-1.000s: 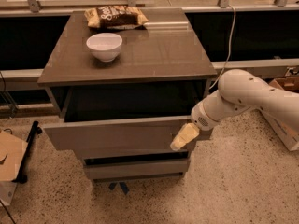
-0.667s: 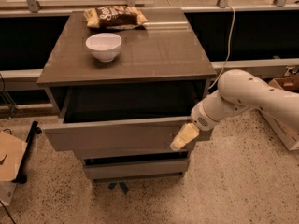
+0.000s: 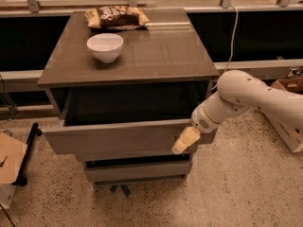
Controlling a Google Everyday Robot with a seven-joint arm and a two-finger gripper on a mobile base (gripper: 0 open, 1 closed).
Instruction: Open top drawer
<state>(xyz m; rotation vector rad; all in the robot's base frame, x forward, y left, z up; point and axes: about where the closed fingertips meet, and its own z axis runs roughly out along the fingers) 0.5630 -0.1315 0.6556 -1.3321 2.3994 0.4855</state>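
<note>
The top drawer [image 3: 113, 138] of the grey-brown cabinet stands pulled out, its wide flat front well ahead of the narrower front below, and its dark inside [image 3: 128, 103] shows under the cabinet top. My gripper [image 3: 185, 141] comes in from the right on a white arm [image 3: 251, 96]. Its cream-coloured fingers lie against the right end of the drawer front, near its top edge.
A white bowl [image 3: 105, 47] and a dark snack bag [image 3: 117, 17] sit on the cabinet top [image 3: 156, 56]. A lower drawer front [image 3: 137, 170] shows beneath. Cardboard boxes stand at the right [image 3: 291, 122] and at the left [image 3: 9, 167] on the speckled floor. A railing runs behind.
</note>
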